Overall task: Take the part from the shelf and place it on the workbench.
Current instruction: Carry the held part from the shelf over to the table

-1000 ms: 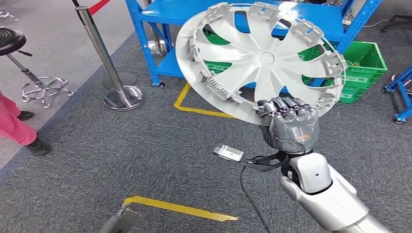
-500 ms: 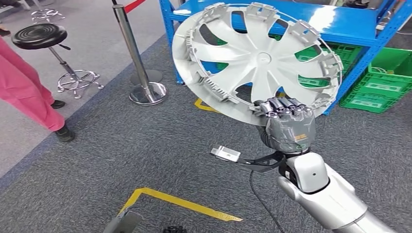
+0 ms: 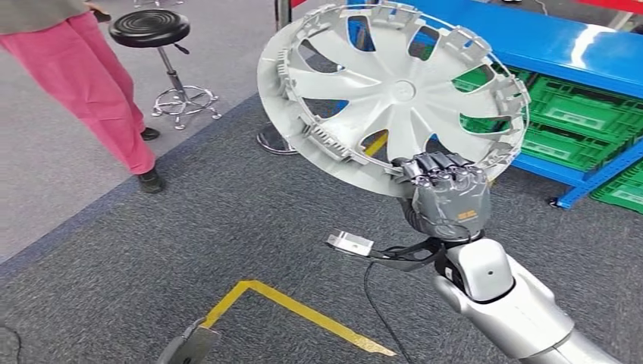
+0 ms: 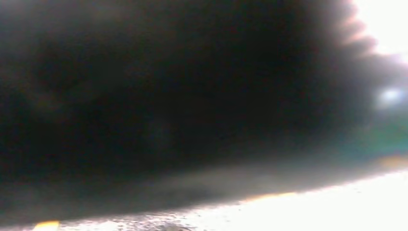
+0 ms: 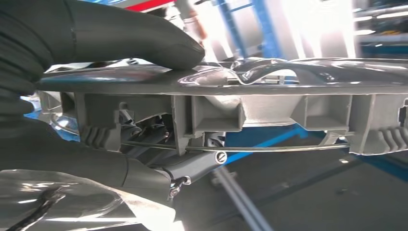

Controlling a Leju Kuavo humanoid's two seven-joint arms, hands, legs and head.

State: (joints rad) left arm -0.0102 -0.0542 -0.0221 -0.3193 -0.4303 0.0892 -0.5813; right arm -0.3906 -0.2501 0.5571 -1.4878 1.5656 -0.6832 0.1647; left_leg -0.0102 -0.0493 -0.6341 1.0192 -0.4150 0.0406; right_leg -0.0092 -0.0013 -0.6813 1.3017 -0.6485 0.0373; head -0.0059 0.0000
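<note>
Presently listed, largest item first. Floor (image 3: 189, 227): grey carpet, marked with yellow tape lines (image 3: 296, 311); a paler strip is seen along the far left. Shelf (image 3: 561, 45): blue metal, seen at the upper right of the head view, its lower level stocked with green crates (image 3: 584, 121). Person (image 3: 91, 68): seen at the upper left in pink trousers and dark shoes, standing on the paler floor strip. Stool (image 3: 149, 29): black round seat on a chrome base, placed just beside the person. Wheel cover (image 3: 390, 95): silver, spoked, with clips around its rim; it is held raised and tilted in front of the shelf, clear of the floor, its inner side turned toward the head camera. In the right wrist view its rim (image 5: 231, 86) is seen edge-on, with the ribbed clips and a thin wire ring beneath. Right hand (image 3: 447, 193): grey, raised on a silver arm; the lower edge of the wheel cover is gripped by it, the dark fingers (image 3: 440, 168) curled over the rim and the thumb (image 5: 130, 38) pressed on the opposite face. Left hand: its state cannot be told, the left wrist view being dark and blurred.
</note>
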